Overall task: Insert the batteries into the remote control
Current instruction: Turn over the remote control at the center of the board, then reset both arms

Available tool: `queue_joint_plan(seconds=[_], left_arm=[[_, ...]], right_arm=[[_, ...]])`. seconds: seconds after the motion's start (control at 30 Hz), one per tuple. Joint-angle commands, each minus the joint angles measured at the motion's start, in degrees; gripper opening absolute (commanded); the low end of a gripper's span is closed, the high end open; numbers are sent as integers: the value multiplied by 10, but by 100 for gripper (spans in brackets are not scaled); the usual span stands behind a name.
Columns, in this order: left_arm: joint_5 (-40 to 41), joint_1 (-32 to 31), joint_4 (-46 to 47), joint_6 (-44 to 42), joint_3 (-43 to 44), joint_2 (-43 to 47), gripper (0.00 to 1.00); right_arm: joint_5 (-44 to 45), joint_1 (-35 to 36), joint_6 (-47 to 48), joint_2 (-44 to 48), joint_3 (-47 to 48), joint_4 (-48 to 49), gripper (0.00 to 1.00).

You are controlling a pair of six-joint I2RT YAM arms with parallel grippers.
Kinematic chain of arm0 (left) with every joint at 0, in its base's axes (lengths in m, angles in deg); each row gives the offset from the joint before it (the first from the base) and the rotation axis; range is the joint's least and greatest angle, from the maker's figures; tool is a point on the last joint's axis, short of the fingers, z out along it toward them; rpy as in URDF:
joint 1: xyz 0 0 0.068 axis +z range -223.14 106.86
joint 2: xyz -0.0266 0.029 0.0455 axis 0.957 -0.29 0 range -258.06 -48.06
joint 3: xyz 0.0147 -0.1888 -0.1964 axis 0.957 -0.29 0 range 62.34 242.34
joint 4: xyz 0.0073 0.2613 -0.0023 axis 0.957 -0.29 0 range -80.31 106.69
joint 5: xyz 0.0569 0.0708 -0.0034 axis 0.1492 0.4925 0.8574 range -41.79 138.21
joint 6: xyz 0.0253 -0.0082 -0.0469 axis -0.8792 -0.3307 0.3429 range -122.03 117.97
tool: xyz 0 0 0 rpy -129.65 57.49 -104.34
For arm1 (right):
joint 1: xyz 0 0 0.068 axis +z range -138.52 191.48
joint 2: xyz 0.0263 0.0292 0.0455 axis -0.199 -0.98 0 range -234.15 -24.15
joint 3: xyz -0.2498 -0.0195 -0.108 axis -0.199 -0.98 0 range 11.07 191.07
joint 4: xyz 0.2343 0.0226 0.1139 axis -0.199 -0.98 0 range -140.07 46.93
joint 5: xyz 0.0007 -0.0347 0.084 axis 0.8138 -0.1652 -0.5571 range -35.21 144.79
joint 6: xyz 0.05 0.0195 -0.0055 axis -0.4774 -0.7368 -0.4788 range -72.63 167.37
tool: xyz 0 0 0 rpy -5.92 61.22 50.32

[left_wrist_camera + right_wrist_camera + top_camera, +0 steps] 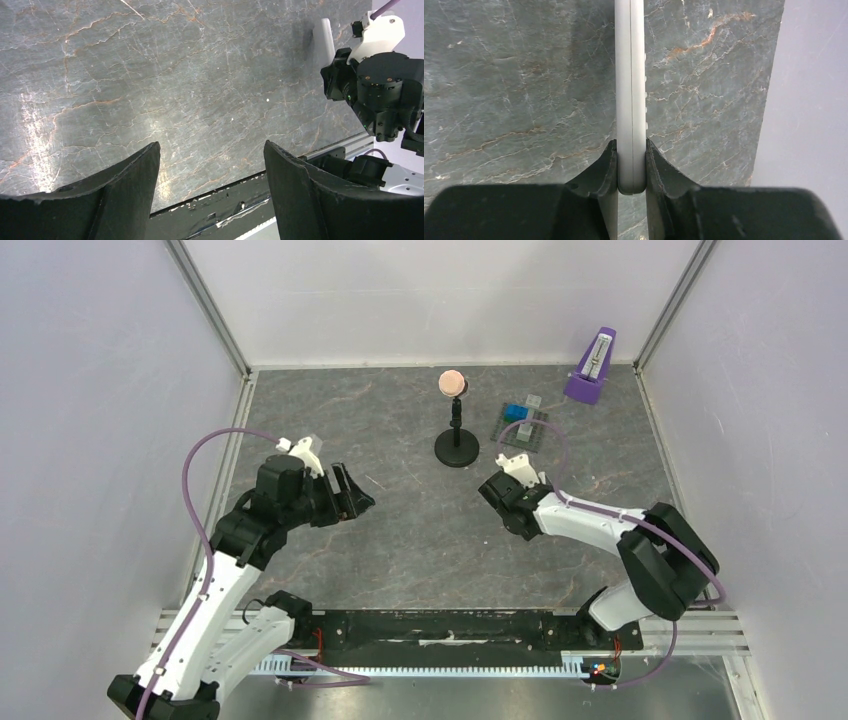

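My right gripper (pixel 631 145) is shut on the remote control (pixel 630 75), a slim white handset seen edge-on and held upright above the table. In the top view the right gripper (pixel 497 492) is right of centre, and the remote barely shows there. The left wrist view shows the remote (pixel 324 41) sticking out of the right gripper. My left gripper (pixel 210 147) is open and empty over bare table; in the top view it (pixel 357 497) is left of centre, facing the right gripper. The batteries are not in view.
A black stand with a pink ball (pixel 456 430) is at the back centre. A grey plate with blue blocks (pixel 524 426) lies to its right. A purple metronome (pixel 592 368) is in the back right corner. Walls close three sides.
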State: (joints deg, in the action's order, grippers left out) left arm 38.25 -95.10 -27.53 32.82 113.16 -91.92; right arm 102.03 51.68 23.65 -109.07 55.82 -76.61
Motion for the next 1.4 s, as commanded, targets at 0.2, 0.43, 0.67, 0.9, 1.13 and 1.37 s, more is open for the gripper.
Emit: queue_joint_plan(seconds=[0.2, 0.43, 0.67, 0.9, 1.13, 1.37], left_arm=[[-4, 0, 14, -11, 9, -3, 82], [0, 0, 11, -11, 8, 6, 82], [39, -1, -21, 6, 41, 27, 82], [216, -1, -89, 82, 44, 116, 83], [120, -1, -42, -24, 21, 242, 83], [149, -1, -81, -37, 34, 325, 84]], right_arm=[[-89, 0, 37, -42, -12, 28, 36], [-153, 0, 32, -15, -6, 18, 51], [-189, -1, -28, 119, 5, -32, 60], [-92, -4, -180, 294, 2, -138, 98], [54, -4, -306, 456, 64, -257, 98], [109, -3, -397, 545, 89, -342, 98]])
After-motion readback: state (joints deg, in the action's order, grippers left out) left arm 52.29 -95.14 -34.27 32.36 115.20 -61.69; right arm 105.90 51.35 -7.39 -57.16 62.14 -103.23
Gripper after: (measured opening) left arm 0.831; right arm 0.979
